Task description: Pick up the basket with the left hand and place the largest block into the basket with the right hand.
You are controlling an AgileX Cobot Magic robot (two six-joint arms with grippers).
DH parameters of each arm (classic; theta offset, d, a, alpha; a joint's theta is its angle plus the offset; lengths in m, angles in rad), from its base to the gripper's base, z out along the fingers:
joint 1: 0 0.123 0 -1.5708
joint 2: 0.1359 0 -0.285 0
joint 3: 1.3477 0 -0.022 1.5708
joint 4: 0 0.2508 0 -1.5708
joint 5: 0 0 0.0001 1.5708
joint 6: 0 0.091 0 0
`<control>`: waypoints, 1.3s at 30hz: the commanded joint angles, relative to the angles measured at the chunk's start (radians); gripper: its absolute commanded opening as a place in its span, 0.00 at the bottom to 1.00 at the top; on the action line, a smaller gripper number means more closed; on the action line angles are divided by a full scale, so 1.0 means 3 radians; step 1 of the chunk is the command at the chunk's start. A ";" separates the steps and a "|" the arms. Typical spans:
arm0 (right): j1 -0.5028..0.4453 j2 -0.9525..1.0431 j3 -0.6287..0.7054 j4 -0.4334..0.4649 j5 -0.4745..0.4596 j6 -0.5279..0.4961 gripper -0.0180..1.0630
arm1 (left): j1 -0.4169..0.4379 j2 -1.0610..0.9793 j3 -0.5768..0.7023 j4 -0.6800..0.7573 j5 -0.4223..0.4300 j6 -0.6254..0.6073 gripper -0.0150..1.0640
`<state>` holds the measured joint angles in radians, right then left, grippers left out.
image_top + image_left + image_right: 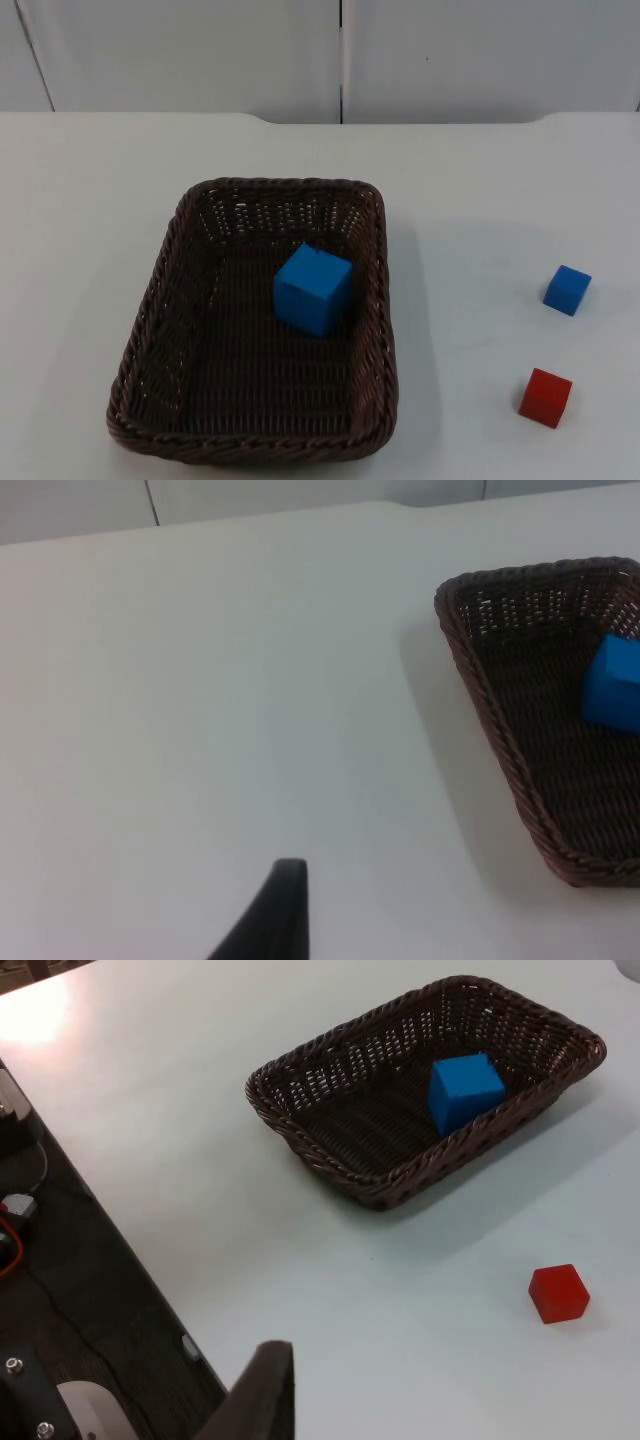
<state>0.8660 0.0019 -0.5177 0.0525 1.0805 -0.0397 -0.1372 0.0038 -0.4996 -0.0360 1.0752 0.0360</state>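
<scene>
A dark brown wicker basket [280, 186] stands on the white table, left of the middle. The largest block, a big blue cube [313, 290], lies inside it toward the right wall. In the left wrist view the basket [540, 572] and the cube [612, 685] are well off to one side of my left gripper [280, 920], which hangs over bare table. My right gripper [260, 1400] hovers near the table's edge, far from the basket [262, 1095] and the cube [465, 1090]. Neither gripper touches anything.
A small blue cube [567, 290] and a small red cube [545, 397] sit on the table right of the basket, apart from each other. The red cube [559, 1293] lies off to one side of the right gripper. The grey partition wall [340, 50] closes the back.
</scene>
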 commanded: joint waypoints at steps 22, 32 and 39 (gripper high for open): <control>0.0016 -0.0006 0.0010 0.0005 -0.0008 -0.0001 0.99 | 0.0281 -0.0013 0.0016 -0.0035 -0.0001 0.0007 0.99; -0.0022 -0.0006 0.0010 0.0005 -0.0008 -0.0001 0.99 | 0.0423 -0.0013 0.0016 -0.0035 -0.0001 0.0007 0.99; -0.0303 -0.0006 0.0010 0.0005 -0.0008 -0.0001 0.99 | 0.0423 -0.0013 0.0016 -0.0035 -0.0001 0.0007 0.99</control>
<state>0.8030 0.0019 -0.5177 0.0543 1.0817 -0.0397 -0.0148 0.0038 -0.4996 -0.0368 1.0752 0.0360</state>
